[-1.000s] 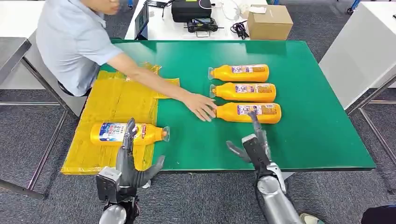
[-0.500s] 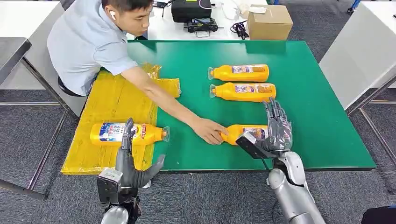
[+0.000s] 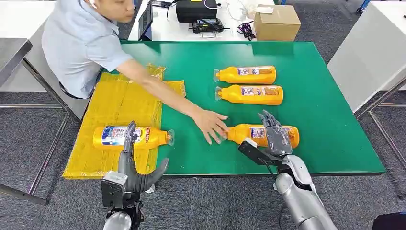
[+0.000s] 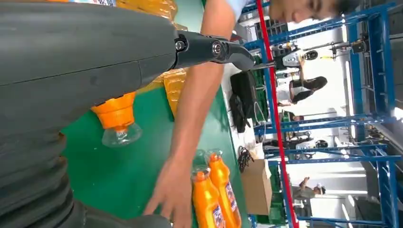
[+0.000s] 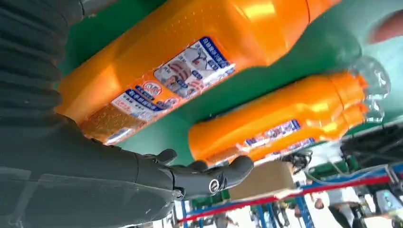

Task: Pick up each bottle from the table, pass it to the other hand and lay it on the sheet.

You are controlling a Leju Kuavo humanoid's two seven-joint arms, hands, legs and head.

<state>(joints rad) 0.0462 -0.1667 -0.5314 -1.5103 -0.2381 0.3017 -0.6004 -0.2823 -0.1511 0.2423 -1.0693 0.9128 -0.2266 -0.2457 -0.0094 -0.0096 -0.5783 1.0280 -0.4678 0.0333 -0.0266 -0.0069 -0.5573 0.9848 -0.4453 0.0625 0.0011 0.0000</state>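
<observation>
Near the table's front edge lies an orange bottle, cap to the left. My right hand reaches over its middle with fingers spread and thumb apart, not closed around it. Two more orange bottles lie farther back. A further bottle, with its cap pointing right, lies on the yellow sheet. My left hand stands open just in front of that bottle, fingers pointing up and holding nothing.
A person leans in from the back left; their hand hovers by the near bottle's cap and their arm crosses the green table. A cardboard box and black gear sit on the white table behind.
The person dragged the near bottle toward the front edge, then let go and lifted their hand. My right hand came down over that bottle. The left hand stayed put.
</observation>
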